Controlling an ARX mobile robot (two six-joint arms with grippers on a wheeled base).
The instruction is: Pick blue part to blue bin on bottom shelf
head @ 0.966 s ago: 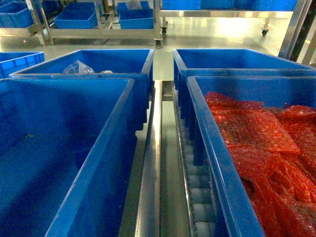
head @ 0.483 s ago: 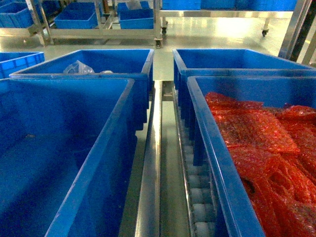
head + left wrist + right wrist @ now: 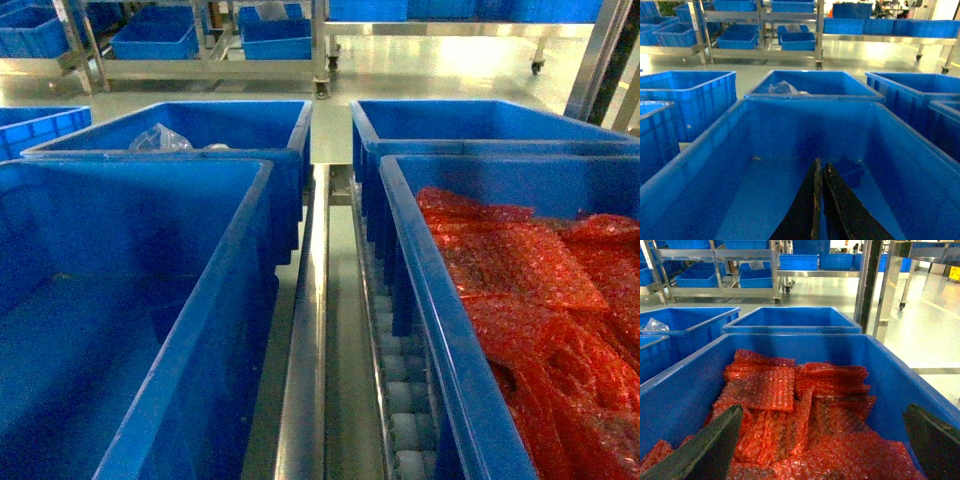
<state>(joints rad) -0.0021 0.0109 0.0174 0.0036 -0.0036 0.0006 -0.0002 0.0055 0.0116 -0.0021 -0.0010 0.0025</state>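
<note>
While I am holding the left gripper over the near-left blue bin, its jaws are sitting pressed together, gripping nothing. The right gripper is hanging spread wide over red bubble-wrap bags. I am seeing no blue part, so its direction and axis cannot be told.

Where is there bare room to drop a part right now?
The near-left blue bin has a bare floor below the shut left gripper. The near-right bin is crowded with red bubble wrap. The far-left bin holds a clear bag.
</note>
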